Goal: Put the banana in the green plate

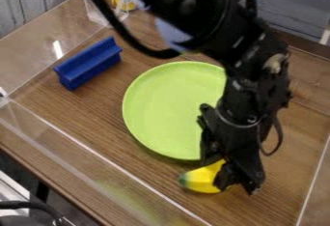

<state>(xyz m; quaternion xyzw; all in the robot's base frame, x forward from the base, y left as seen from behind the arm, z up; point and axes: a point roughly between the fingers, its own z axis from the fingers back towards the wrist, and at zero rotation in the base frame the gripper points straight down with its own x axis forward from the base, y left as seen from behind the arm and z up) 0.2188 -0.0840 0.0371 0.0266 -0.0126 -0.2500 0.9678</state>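
The small yellow banana point(199, 180) hangs low over the wooden table just off the near right rim of the green plate point(175, 104). My black gripper point(230, 179) points straight down and is shut on the banana, whose free end sticks out to the left of the fingers. The plate is large, round and lime green, and nothing lies on it. The gripper's body and wrist cover the plate's right edge.
A blue rectangular block point(88, 63) lies at the back left of the table. A clear plastic wall point(77, 162) runs along the near and left sides. The black arm point(194, 13) reaches in from the upper left over the plate.
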